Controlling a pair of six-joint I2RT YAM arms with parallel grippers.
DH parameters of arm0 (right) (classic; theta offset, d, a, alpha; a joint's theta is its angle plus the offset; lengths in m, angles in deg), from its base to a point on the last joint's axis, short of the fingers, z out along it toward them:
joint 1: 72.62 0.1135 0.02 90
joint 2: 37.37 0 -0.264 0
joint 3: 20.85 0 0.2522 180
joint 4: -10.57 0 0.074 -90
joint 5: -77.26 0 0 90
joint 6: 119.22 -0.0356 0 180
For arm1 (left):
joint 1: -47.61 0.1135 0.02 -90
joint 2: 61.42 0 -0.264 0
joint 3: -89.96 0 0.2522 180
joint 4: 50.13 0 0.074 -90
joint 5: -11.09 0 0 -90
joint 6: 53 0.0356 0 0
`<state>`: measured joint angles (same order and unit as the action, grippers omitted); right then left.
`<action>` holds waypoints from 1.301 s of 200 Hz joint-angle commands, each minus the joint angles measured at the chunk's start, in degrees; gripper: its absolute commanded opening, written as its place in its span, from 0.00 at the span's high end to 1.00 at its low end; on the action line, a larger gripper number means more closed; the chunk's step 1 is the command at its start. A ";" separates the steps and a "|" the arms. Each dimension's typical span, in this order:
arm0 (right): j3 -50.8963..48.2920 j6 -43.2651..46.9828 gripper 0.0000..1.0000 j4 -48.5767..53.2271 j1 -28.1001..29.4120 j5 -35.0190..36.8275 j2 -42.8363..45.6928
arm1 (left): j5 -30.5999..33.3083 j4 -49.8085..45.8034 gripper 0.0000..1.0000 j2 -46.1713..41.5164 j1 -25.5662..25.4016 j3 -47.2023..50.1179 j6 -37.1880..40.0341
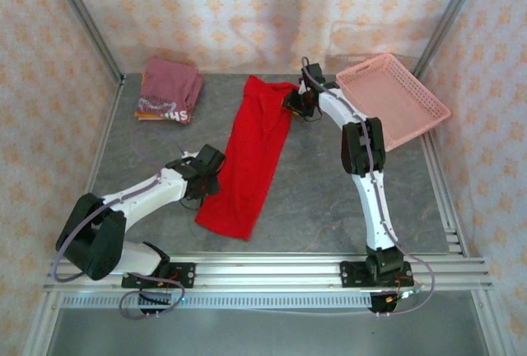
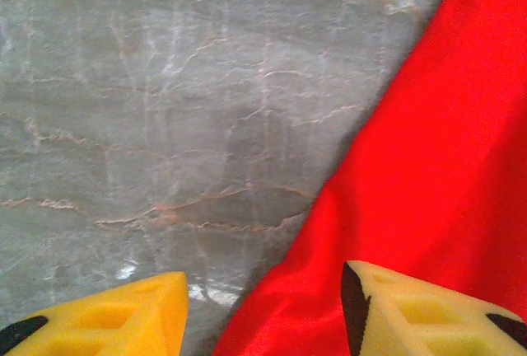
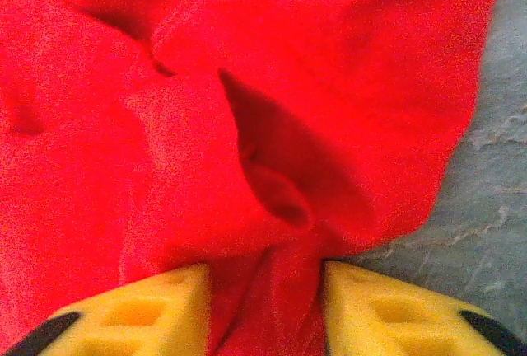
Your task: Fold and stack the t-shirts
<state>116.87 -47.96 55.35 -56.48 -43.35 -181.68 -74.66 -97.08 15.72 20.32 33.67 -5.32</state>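
The bright red t-shirt (image 1: 251,154) lies as a long narrow strip down the middle of the grey table (image 1: 329,199). My left gripper (image 1: 206,176) is at its lower left edge, open. In the left wrist view the cloth edge (image 2: 428,150) runs between the yellow fingers (image 2: 412,306) of that gripper (image 2: 263,290). My right gripper (image 1: 292,100) is at the shirt's far right corner. There it (image 3: 265,290) is partly open around a bunched fold of red cloth (image 3: 272,125). A folded maroon-pink t-shirt (image 1: 171,84) with white lettering lies on an orange one (image 1: 151,114) at the back left.
A pink plastic lattice basket (image 1: 394,102) sits tilted at the back right, close to the right arm. Metal frame posts and patterned walls close in the table. Bare grey surface lies right of the red shirt and left of it (image 2: 165,109).
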 commanded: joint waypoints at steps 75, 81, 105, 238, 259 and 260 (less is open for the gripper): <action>-54.34 -7.55 0.36 -28.67 4.67 1.07 43.15 | -14.14 0.35 0.60 -6.66 0.53 8.44 8.51; -55.89 -7.81 0.36 -28.84 5.18 0.87 44.18 | -14.05 0.49 0.62 -6.33 0.41 8.63 8.48; -60.55 -8.61 0.37 -28.86 6.42 0.72 47.85 | -13.22 0.58 0.73 -5.47 0.31 9.46 8.01; -76.85 -9.90 0.40 -16.66 6.47 8.08 68.31 | -12.68 7.18 0.90 -0.83 -21.03 8.20 -12.88; -80.23 -11.35 0.41 -14.56 6.45 9.08 73.73 | -10.24 7.52 0.91 3.65 -24.80 4.16 -13.47; -80.39 -11.42 0.41 -14.35 6.45 9.08 73.86 | -10.15 7.53 0.91 3.81 -24.90 4.01 -13.48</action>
<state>39.37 -57.64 36.21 -49.90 -37.69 -113.68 -87.44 -91.20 15.29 -1.18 41.28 -15.49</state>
